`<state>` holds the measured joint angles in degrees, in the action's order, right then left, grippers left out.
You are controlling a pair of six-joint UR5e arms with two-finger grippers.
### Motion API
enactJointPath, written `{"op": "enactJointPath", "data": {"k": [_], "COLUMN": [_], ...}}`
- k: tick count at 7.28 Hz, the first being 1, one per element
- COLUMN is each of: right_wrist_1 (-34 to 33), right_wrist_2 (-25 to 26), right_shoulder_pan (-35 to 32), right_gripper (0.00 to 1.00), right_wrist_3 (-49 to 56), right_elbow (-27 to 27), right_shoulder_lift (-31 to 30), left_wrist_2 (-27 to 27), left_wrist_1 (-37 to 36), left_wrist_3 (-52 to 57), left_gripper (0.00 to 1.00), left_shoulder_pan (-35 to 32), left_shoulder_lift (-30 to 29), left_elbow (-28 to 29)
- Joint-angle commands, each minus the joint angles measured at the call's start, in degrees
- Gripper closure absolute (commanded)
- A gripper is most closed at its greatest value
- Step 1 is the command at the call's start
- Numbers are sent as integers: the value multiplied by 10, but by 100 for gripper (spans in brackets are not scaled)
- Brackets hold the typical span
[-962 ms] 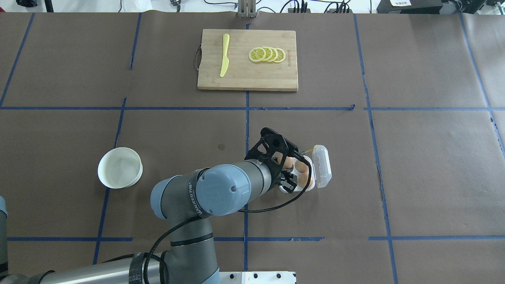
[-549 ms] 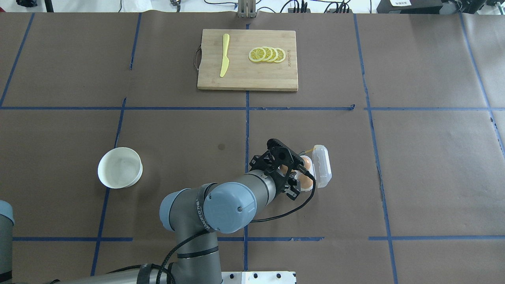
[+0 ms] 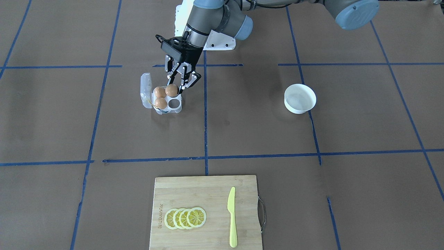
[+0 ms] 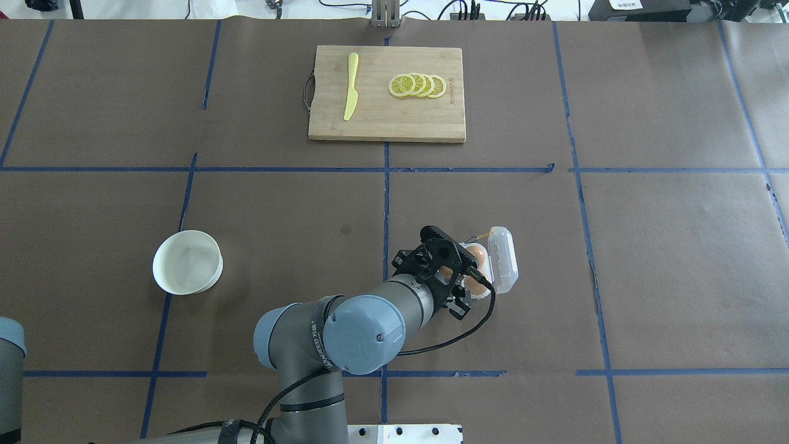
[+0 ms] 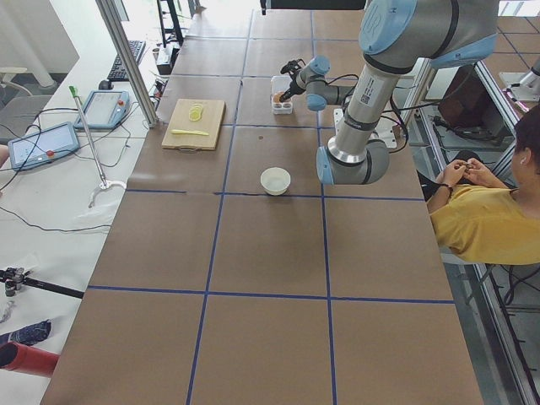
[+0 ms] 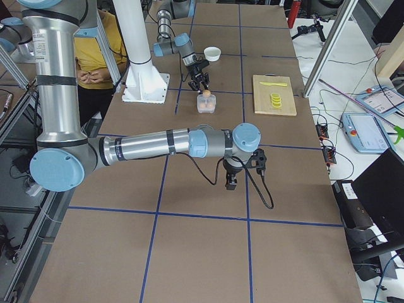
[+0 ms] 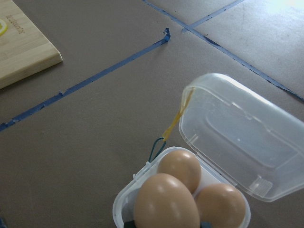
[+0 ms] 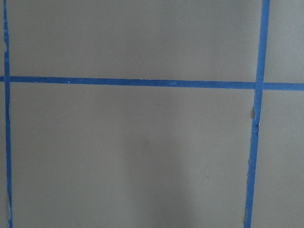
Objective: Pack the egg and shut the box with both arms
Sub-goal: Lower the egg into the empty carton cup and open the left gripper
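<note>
Worktop (image 4: 616, 246) is covered in brown, matt, paper-like sheet with faint creases; tape lines (image 8: 142, 82) are blue, slightly frayed at the edges. Box (image 7: 228, 128) is clear glossy plastic with a thin yellow string (image 7: 176, 118). Egg (image 7: 166, 202) at the left gripper (image 3: 178, 85) has a smooth, matt brown-orange shell, as do the other two eggs (image 7: 180, 166). The gripper is matt black. Left arm (image 4: 363, 320) and right arm (image 6: 145, 148) are satin grey metal with smooth pale blue caps. At 12 o'clock in the overhead view, the cutting board (image 3: 194, 194) is light wood with visible grain, the knife (image 3: 232, 218) looks like yellow plastic, and the lemon slices (image 3: 185, 218) are slightly shiny. Bowl (image 3: 298, 109) is smooth white.
</note>
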<state>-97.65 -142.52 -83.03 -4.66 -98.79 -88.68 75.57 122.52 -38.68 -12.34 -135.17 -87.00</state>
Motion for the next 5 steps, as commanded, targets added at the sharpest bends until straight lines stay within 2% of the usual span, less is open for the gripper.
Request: {"op": "enactJointPath", "data": {"k": [1,2,3,5], "right_wrist_1": [0,0,0,0], "right_wrist_2": [0,0,0,0], "right_shoulder_pan": [0,1,0,0], "right_gripper": [0,0,0,0], "right_wrist_3": [1,0,0,1], "right_elbow": [0,0,1,0], "right_shoulder_lift": [0,0,0,0], "left_wrist_2": [-1,-2,-3,-10], "left_wrist_1": [0,0,5,11], "left_wrist_3": [1,0,-11,-12], "left_gripper": [78,34,0,0], "left_shoulder_pan": [0,0,2,5], "left_shoulder_lift": [1,0,-1,-2], "left_elbow": [3,7,7,6]}}
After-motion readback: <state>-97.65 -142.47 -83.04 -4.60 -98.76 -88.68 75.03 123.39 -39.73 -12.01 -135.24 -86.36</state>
